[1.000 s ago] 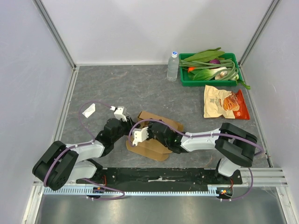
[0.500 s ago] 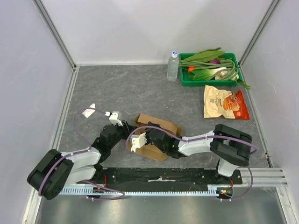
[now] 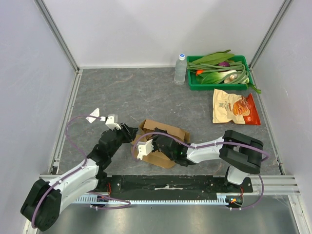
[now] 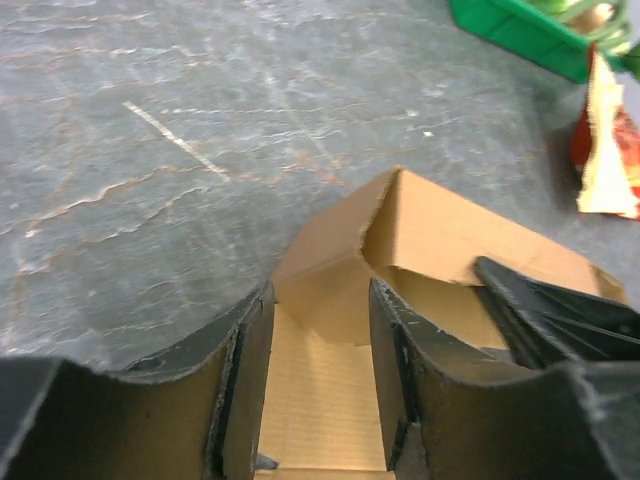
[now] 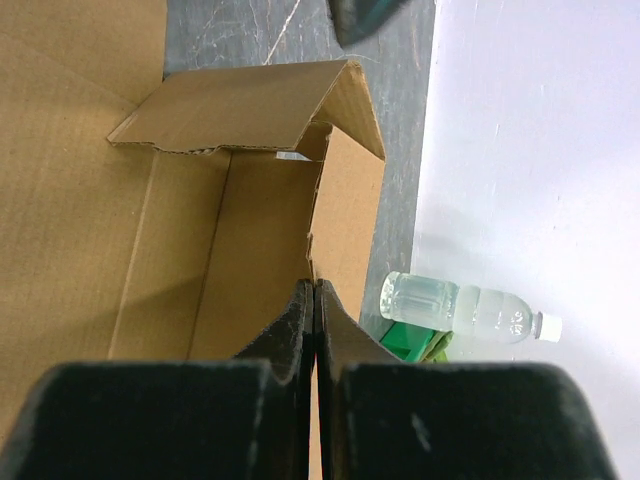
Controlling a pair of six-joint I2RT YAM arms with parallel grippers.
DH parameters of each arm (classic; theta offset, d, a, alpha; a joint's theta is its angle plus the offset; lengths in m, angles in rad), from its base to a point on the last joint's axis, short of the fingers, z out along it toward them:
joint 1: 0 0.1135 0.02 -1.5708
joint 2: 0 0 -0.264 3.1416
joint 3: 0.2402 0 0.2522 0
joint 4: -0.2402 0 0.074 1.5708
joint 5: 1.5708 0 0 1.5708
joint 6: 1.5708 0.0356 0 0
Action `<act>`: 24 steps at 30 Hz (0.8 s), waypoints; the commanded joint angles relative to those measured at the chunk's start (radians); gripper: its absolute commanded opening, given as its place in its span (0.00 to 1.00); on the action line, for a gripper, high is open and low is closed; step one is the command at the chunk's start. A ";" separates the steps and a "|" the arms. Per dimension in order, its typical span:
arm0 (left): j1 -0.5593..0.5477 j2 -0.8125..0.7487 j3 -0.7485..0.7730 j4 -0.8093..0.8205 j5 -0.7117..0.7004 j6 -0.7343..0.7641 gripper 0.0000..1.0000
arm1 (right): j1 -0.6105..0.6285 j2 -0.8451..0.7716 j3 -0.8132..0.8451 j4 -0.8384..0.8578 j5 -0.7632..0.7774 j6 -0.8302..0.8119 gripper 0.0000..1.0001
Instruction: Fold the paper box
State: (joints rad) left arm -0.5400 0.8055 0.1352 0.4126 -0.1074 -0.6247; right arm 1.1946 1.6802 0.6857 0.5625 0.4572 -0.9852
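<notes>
Top external view: over the last second the left arm has drawn back a little toward the near-left corner. The left gripper (image 4: 320, 390) now sits at the left end of the box (image 3: 157, 158), and its jaws have spread wider. They are released, straddling the box floor and gripping nothing.

The right gripper (image 5: 315, 300) has barely shifted. It stays clenched inside the box, and a brown sliver between its pads suggests it is pinching a thin wall.

The box lies on the table (image 3: 136, 92) near the front, between the two arms. It is half formed: an end wall and a flap stand up, the rest is flat.

Reading: the left side looks to be letting go to re-grip another panel while the right one anchors the box. Folding is well short of done.

Containers:
- Box: open, with only the right gripper in it.
- Green tray (image 3: 191, 83), far right: leafy vegetables (image 3: 219, 68), plus something purple and something orange.
- Bottle (image 3: 180, 70) just beside the tray: upright, capped, clear liquid.
- Snack bag (image 3: 234, 107) in front of the tray: flat; I cannot tell whether it is sealed.
- White scrap (image 3: 92, 116) left of the left gripper, apart from the box.
</notes>
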 commanded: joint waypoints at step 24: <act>-0.112 0.491 0.161 0.282 -0.118 0.157 0.44 | -0.015 -0.002 0.006 -0.102 -0.129 0.059 0.00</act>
State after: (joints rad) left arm -0.6407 1.2793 0.2871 0.5213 -0.1345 -0.5053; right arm 1.1713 1.6752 0.6868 0.5598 0.4221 -0.9680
